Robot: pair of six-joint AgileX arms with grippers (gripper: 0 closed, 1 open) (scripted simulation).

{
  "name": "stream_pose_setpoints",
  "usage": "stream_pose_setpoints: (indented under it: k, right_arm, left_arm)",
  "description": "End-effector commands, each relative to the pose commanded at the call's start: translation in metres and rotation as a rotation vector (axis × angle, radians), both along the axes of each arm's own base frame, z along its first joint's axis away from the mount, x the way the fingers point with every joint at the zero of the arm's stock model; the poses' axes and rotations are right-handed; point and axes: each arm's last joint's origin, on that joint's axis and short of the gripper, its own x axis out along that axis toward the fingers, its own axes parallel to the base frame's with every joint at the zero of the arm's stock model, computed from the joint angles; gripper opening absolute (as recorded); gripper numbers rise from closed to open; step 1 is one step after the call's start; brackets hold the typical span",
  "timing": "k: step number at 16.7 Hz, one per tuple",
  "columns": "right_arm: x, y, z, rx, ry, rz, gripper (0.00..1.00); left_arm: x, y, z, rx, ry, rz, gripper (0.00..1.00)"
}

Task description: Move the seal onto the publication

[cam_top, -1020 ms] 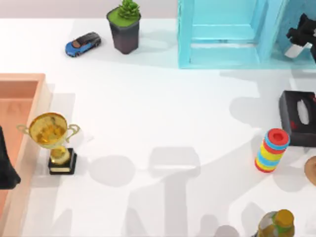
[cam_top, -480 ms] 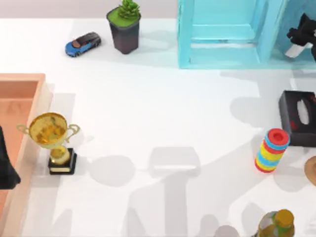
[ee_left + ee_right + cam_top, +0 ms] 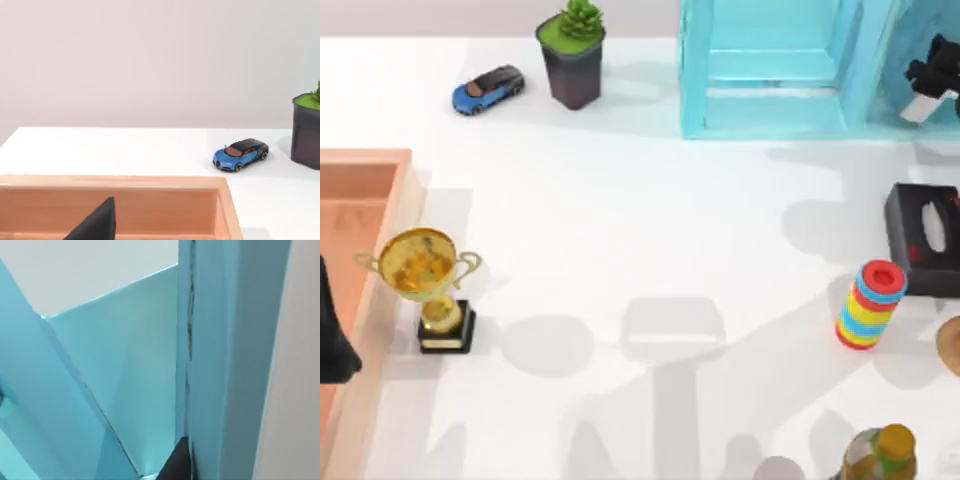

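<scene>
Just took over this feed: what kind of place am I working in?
Likely a rendered tabletop test scene, not a real room: a plain white table scattered with unrelated props, such as a gold trophy, a toy car, a potted plant and a teal shelf unit.

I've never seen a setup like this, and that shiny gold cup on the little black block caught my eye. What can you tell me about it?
The gold trophy cup looks like polished metal, with a wide round bowl, two curled handles and a narrow stem widening to a rounded foot. It is mounted on a small square black base with a gold plate on its front face. It stands upright on the white table, at the left side, right beside the outer wall of the shallow orange-pink tray; whether they touch is unclear. Nothing grips it, and it casts a soft shadow to its right.
</scene>
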Motion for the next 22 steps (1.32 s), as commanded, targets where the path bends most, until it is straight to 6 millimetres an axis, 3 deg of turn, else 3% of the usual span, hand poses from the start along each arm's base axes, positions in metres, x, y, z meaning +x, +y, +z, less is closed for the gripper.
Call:
stream_pose_setpoints:
  k: [3, 6, 10, 13, 17, 22]
  right_arm:
    - [-0.020, -0.006, 0.025, -0.012, 0.060, -0.021, 0.00]
    - [-0.049, -0.010, 0.069, -0.019, 0.077, -0.040, 0.00]
    - [-0.101, -0.008, 0.134, -0.020, 0.038, -0.043, 0.00]
    - [-0.142, -0.003, 0.171, -0.014, -0.013, -0.025, 0.00]
    - [-0.181, 0.004, 0.194, 0.002, -0.058, 0.006, 0.00]
    - [-0.189, 0.006, 0.197, 0.009, -0.064, 0.014, 0.00]
  left_arm:
    - [0.000, 0.000, 0.000, 0.000, 0.000, 0.000, 1.00]
    - [0.000, 0.000, 0.000, 0.000, 0.000, 0.000, 1.00]
    - [0.000, 0.000, 0.000, 0.000, 0.000, 0.000, 1.00]
    - [0.000, 0.000, 0.000, 0.000, 0.000, 0.000, 1.00]
    - [0.000, 0.000, 0.000, 0.000, 0.000, 0.000, 1.00]
    - [0.000, 0.000, 0.000, 0.000, 0.000, 0.000, 1.00]
